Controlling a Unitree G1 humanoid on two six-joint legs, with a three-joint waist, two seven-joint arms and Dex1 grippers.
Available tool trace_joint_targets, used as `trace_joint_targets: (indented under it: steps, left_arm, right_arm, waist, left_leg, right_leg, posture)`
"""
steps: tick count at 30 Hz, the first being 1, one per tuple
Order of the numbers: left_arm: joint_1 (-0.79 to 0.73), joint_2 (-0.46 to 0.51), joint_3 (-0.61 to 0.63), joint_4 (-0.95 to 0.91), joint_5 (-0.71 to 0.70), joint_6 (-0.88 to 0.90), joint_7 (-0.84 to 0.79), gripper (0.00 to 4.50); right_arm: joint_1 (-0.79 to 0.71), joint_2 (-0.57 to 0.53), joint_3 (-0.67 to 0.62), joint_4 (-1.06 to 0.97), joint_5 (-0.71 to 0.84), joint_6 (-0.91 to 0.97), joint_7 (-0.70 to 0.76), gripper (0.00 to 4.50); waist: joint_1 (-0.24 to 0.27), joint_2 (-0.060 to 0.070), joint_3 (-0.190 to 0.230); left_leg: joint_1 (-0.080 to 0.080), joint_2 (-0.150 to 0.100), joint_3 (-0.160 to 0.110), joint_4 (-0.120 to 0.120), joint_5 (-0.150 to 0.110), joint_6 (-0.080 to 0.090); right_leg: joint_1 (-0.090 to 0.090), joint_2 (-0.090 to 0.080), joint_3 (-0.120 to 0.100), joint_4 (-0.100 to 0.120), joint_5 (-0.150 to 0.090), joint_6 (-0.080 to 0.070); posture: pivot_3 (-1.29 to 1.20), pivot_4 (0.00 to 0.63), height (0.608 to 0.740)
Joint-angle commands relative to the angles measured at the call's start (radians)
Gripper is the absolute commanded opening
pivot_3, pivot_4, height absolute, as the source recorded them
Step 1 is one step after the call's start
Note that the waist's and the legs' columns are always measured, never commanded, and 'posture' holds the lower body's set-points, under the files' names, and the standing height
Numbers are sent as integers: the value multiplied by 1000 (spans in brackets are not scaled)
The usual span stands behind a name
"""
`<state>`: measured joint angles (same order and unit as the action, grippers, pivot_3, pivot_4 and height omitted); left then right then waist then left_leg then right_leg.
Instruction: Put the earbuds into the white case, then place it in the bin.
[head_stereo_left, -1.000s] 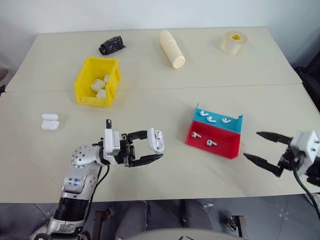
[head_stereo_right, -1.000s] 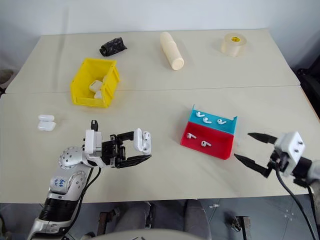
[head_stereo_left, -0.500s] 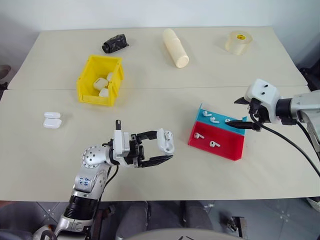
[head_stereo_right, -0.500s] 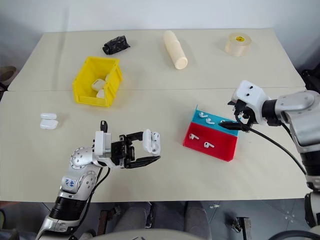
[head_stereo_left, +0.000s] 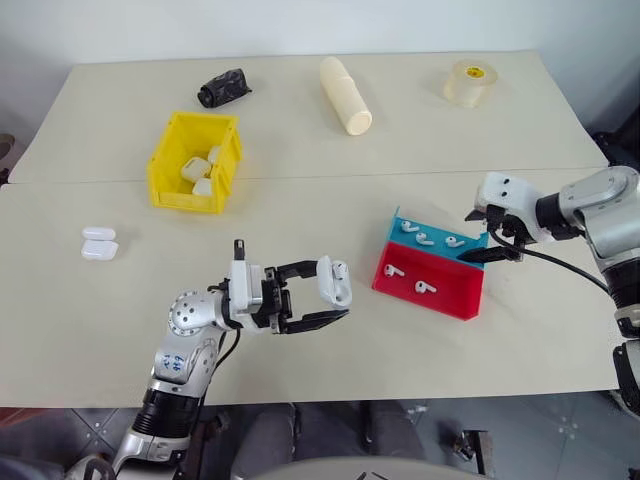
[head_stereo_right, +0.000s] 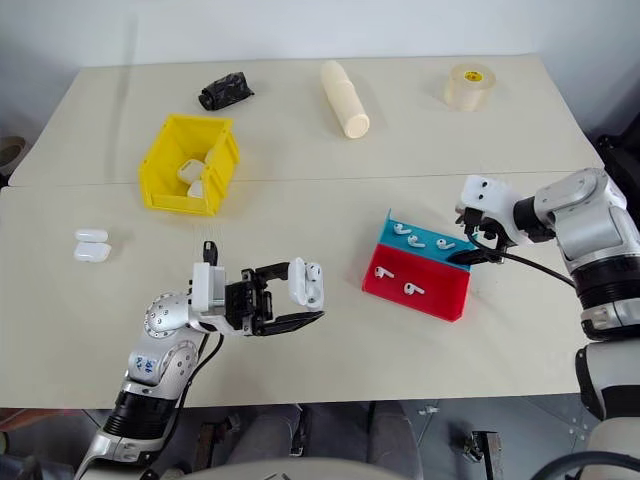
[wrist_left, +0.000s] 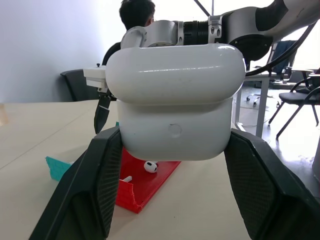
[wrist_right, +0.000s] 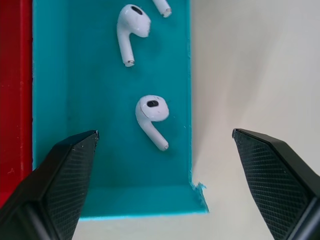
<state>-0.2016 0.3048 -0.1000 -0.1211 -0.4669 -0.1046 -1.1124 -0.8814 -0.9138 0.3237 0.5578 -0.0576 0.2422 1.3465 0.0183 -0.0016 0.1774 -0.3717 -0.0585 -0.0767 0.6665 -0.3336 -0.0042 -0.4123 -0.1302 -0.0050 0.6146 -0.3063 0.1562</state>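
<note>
My left gripper is shut on the white case and holds it above the table in front of me. In the left wrist view the case sits between the two black fingers. Several earbuds lie in a teal tray and a red tray to the right. My right gripper hangs open over the teal tray's right end, one earbud between its fingertips and below them, untouched. The yellow bin stands at the back left with several cases inside.
One more white case lies at the left. Along the far side lie a black object, a cream cylinder and a tape roll. A person's head shows beyond the table in the left wrist view.
My right gripper swung from the table's front right edge up and inward to the teal tray, staying open. The left gripper keeps its hold on the case, in about the same place.
</note>
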Motion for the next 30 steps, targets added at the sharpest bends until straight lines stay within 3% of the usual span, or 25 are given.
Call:
trace_joint_targets:
  steps: [1, 7, 11, 14, 26, 30]
  left_arm:
    - [-2, -8, -2, -11, -2, -26, 10, 2727]
    - [-1, -13, -4, -4, 1, -32, 12, 2727]
    - [-2, -16, -4, -2, 3, -34, 13, 2727]
    - [-2, -15, -2, -2, 3, -34, 14, 2727]
    - [-3, -7, 4, -1, -1, -33, 8, 2727]
    - [-3, -4, 5, -3, -1, -32, 8, 2727]
  right_arm:
    - [-19, 8, 0, -3, -16, -21, 40, 4486]
    - [-44, 32, 19, 28, -61, -68, 55, 4486]
    - [-53, 47, 22, 42, -83, -63, 58, 3561]
    - [-52, 59, 18, 42, -94, -57, 56, 2511]
    - [-40, 70, 22, 39, -112, -53, 46, 2511]
    - [-34, 76, 21, 35, -109, -50, 48, 1624]
  waist:
    - [0, 0, 0]
    - [0, 0, 0]
    - [0, 0, 0]
    - [-1, 0, 0]
    - [0, 0, 0]
    - [0, 0, 0]
  left_leg:
    - [0, 0, 0, 0, 0, 0]
    - [0, 0, 0, 0, 0, 0]
    - [0, 0, 0, 1, 0, 0]
    - [0, 0, 0, 1, 0, 0]
    - [0, 0, 0, 1, 0, 0]
    - [1, 0, 0, 1, 0, 0]
  right_leg:
    - [0, 0, 0, 0, 0, 0]
    - [0, 0, 0, 0, 0, 0]
    - [0, 0, 0, 0, 0, 0]
    - [0, 0, 0, 0, 0, 0]
    - [0, 0, 0, 1, 0, 0]
    - [1, 0, 0, 1, 0, 0]
  posture:
    - [0, 150, 740]
    - [0, 150, 740]
    - [0, 150, 740]
    - [0, 150, 740]
    - [0, 150, 740]
    - [0, 150, 740]
